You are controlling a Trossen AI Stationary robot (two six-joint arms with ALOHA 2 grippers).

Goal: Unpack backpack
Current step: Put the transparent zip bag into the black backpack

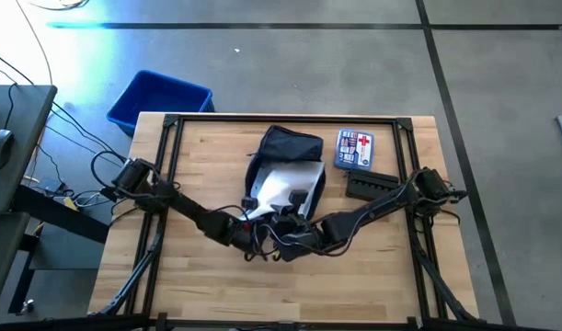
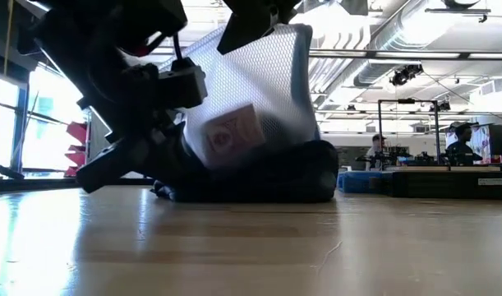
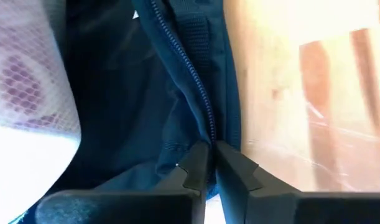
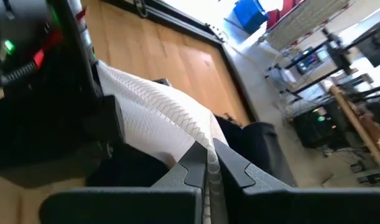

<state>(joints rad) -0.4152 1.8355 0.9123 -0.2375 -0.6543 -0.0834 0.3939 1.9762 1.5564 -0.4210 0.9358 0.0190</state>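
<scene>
Closest in, the left gripper [image 3: 209, 163] is pinched on the zipper edge of the backpack [image 3: 177, 93], and the right gripper [image 4: 209, 163] nips one white mesh pouch [image 4: 158, 118]. The low view shows a pale card [image 2: 227, 134] inside that pouch — lifted out of the one backpack, which lies mid-table [image 1: 207, 285]. From above: one first-aid kit [image 1: 354, 148], one black case [image 1: 369, 185], one blue bin [image 1: 158, 98] on the floor.

Backpack [image 1: 285, 147] and white mesh pouch [image 1: 285, 184] filling the table's [image 1: 198, 285] middle, both arms crowded at the bag's near edge, first-aid box [image 1: 354, 148] and dark case [image 1: 368, 185] close on its right, bare wood along the near side and left.
</scene>
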